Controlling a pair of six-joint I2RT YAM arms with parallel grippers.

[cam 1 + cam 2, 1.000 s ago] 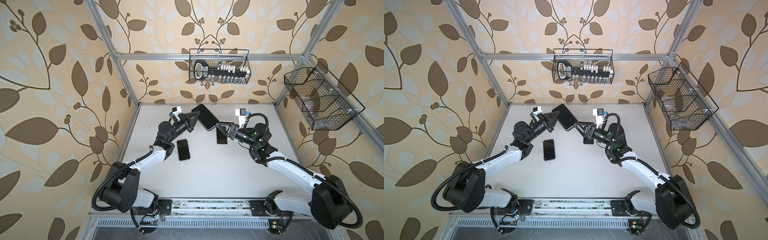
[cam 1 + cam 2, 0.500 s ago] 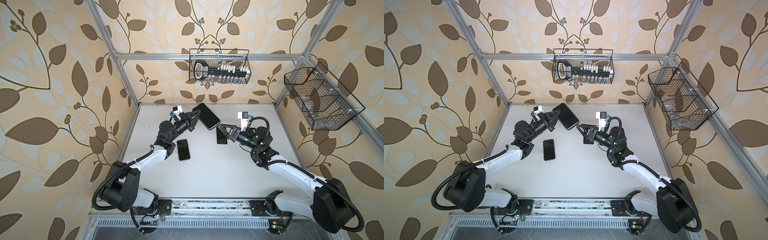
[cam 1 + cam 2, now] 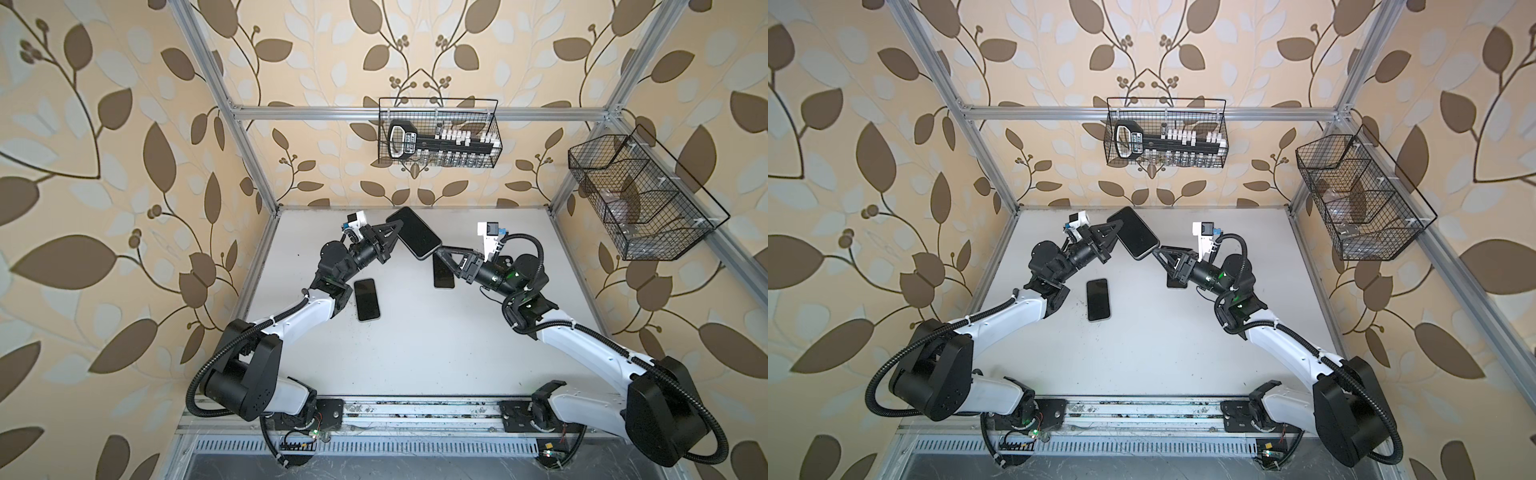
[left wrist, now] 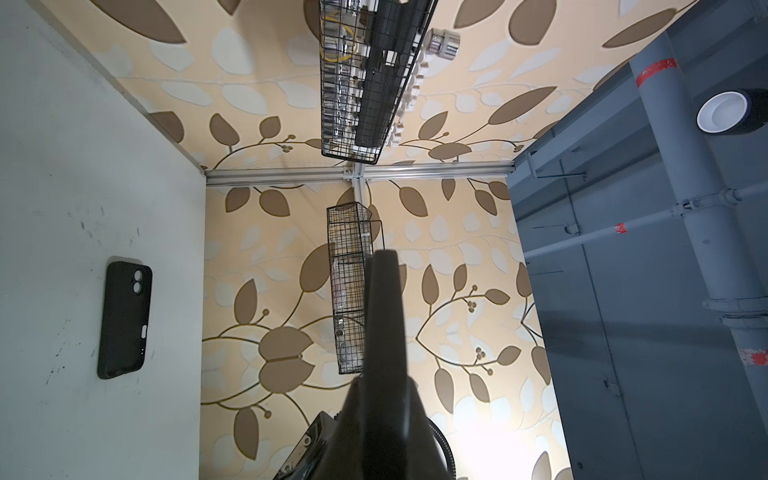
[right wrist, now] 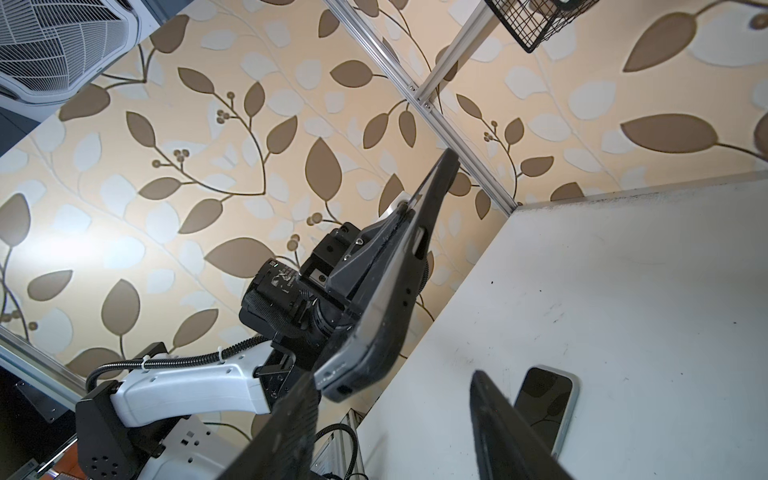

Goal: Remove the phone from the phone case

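Cased phone (image 3: 413, 233) (image 3: 1133, 233): held clear of the white tabletop (image 3: 415, 353), toward the rear centre, tilted, screen side facing up in both top views. The black case is on it.

Left gripper (image 3: 398, 229) (image 3: 1119, 228): fingers together, clamped on the long edge of the cased phone nearest the left arm. The right wrist view confirms the clamp along that edge of the cased phone (image 5: 386, 299).

Right gripper (image 3: 444, 254) (image 3: 1158, 253): fingers apart, holding nothing. It sits at the lower corner of the cased phone, opposite the left gripper. In the right wrist view that corner lies just beside the tip of one finger (image 5: 291, 424) and well apart from the other finger (image 5: 507, 432). Contact at the corner cannot be determined.

Other items on the tabletop:
- A bare phone (image 3: 367, 299) (image 3: 1098, 299) (image 5: 544, 407) lies flat, screen up, beside the left forearm.
- A dark flat slab (image 3: 444, 276) lies below the right fingers, partly hidden by them.
- The left wrist view shows an empty black case (image 4: 124, 318) lying flat. Whether it is that same slab cannot be determined.
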